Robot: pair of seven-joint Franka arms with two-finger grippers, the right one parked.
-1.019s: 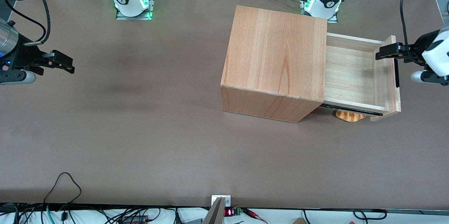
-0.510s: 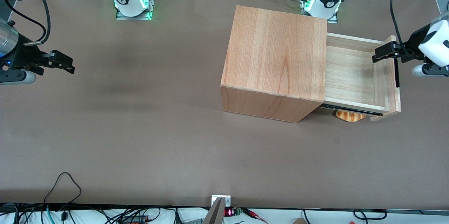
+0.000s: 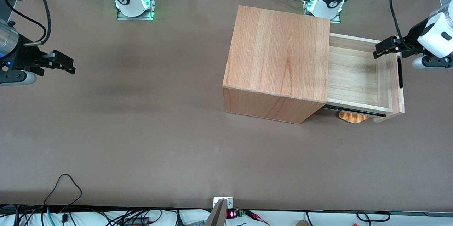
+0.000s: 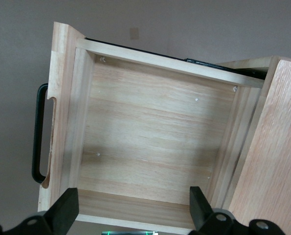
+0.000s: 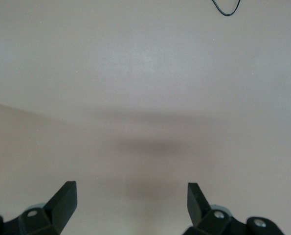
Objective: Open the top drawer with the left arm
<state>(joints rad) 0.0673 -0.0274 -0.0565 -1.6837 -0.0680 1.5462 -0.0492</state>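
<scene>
Wrist view — gripper (image 4: 130, 215) jaws wide, holding nothing

The left arm's (image 3: 437, 38) end effector (image 3: 384, 46) hangs above the pulled-out top drawer's (image 3: 354, 75) corner farthest from the camera, apart from its black handle (image 3: 400, 73). Below the drawer, nearer the camera, an orange object (image 3: 352, 116) lies on the bench (image 3: 141, 130).

The top drawer (image 3: 357, 73) juts from the cabinet (image 3: 279, 63) toward the working arm's end; the gripper (image 3: 380, 49) hovers open above its front corner; bread (image 3: 353, 116) lies beneath.
</scene>
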